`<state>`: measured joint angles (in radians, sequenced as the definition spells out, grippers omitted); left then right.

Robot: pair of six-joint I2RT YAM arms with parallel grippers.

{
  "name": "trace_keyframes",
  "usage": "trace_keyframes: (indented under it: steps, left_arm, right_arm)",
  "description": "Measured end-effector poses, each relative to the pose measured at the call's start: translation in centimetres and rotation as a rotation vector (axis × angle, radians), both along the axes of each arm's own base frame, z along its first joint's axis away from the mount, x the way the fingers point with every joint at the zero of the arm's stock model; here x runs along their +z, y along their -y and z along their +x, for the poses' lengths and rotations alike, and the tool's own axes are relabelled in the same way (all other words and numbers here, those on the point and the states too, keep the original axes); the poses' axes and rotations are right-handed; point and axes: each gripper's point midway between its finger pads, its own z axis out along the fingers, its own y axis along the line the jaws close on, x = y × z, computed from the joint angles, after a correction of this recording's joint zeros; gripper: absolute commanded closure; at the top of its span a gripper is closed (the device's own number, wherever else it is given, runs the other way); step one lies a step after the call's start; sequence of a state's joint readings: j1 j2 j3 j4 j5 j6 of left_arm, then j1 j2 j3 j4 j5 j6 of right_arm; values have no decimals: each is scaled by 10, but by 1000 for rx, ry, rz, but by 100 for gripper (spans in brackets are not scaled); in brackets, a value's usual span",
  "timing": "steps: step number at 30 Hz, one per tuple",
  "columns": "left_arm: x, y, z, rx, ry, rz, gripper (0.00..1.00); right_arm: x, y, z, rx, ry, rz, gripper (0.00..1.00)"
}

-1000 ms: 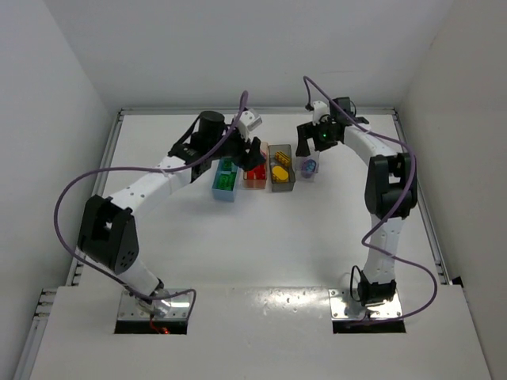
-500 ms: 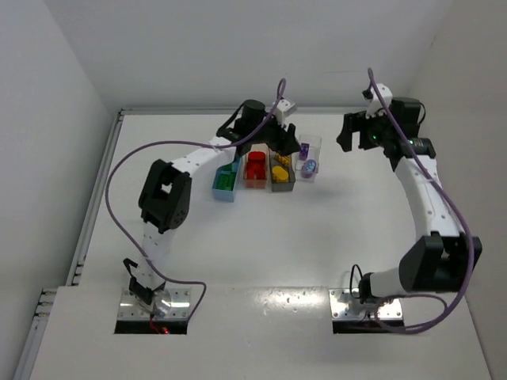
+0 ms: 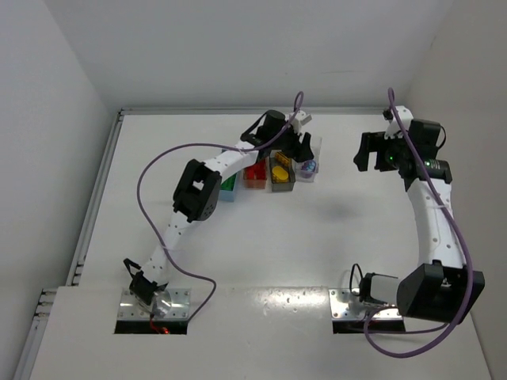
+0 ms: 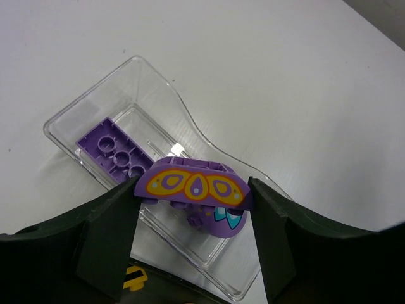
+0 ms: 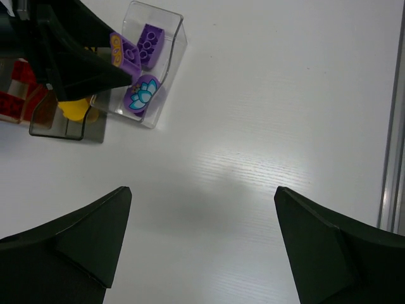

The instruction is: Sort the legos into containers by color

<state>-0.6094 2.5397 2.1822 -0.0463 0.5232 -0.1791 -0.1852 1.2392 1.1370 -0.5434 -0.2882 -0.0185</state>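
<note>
My left gripper (image 3: pixel 299 147) is opening to let go of a purple curved lego (image 4: pixel 193 186) with yellow ovals over the clear container (image 4: pixel 95 95). That bin holds a flat purple lego (image 4: pixel 114 151) and a round purple piece (image 4: pixel 229 223) with a light blue flower. Left of the clear container (image 3: pixel 311 150) stand the dark grey container (image 3: pixel 282 179) with yellow legos, the pale orange container (image 3: pixel 254 179) with red ones, and the light blue container (image 3: pixel 229 187) with green ones. My right gripper (image 3: pixel 379 155) is open and empty (image 5: pixel 202 190), above bare table right of the clear container (image 5: pixel 166 57).
The four bins stand in a row at the back middle of the white table (image 3: pixel 261 237). Grey walls close in the left, back and right sides. A metal rail (image 5: pixel 391 126) runs along the table's right edge.
My left gripper has swung right along the bin row to the clear bin, carrying the purple lego. My right gripper has moved right, away from the clear bin.
</note>
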Motion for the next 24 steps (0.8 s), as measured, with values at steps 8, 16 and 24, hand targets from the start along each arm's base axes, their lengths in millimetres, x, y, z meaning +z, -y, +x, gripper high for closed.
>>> trace_keyframes:
  steps: [8, 16, 24]
  left_arm:
    - [-7, -8, 12, 67, 25, 44, 0]
    - [80, -29, 3, 99, 93, 27, 0]
    - [226, -148, -26, 290, 228, -9, 0]
  right_arm:
    - [3, 1, -2, 2, 7, 17, 3]
    - [-12, -23, 6, 98, -38, 140, 0]
    - [-36, -34, 23, 149, -100, 230, 0]
